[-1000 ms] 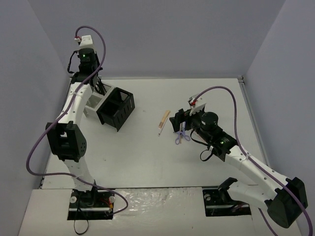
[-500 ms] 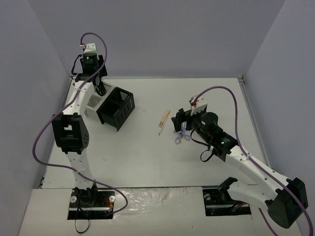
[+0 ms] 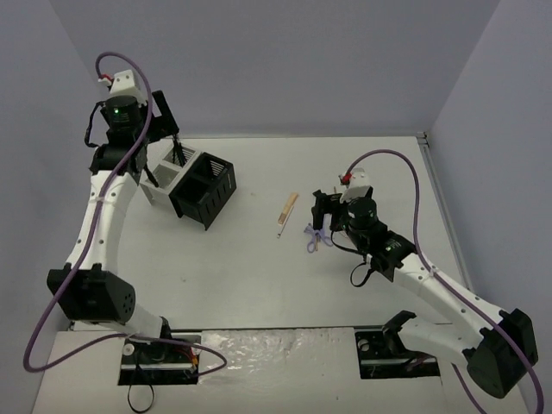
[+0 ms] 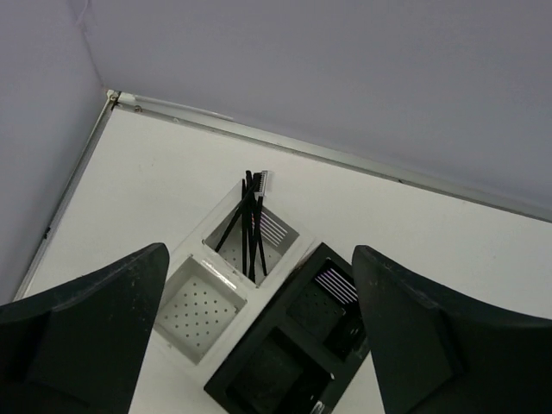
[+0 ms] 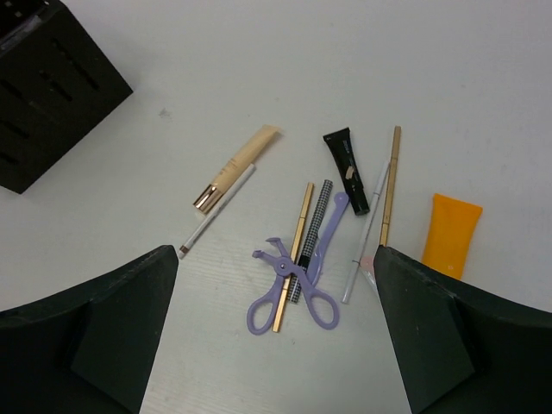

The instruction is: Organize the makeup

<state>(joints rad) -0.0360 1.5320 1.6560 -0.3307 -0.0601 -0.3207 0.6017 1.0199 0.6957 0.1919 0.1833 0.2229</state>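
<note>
The loose makeup lies mid-table. In the right wrist view I see a beige tube (image 5: 237, 164), a white pencil (image 5: 216, 211), a lilac looped curler (image 5: 293, 289) lying across a gold pencil (image 5: 296, 241) and a checkered pencil (image 5: 317, 220), a black tube (image 5: 347, 168), a tan pencil (image 5: 390, 181) and an orange tube (image 5: 452, 233). My right gripper (image 5: 276, 250) (image 3: 321, 211) hangs open above this pile, holding nothing. Thin black brushes (image 4: 250, 228) stand in the white box's far compartment. Above them my left gripper (image 4: 259, 250) (image 3: 162, 121) is open and empty.
A white box (image 3: 162, 179) (image 4: 194, 259) and a black box (image 3: 205, 191) (image 4: 293, 345) stand side by side at the back left, near the left wall. The black box's corner (image 5: 52, 86) shows in the right wrist view.
My left gripper has opened and risen up and to the left, away from the white box, leaving the brushes inside. The right gripper has shifted slightly over the pile.
</note>
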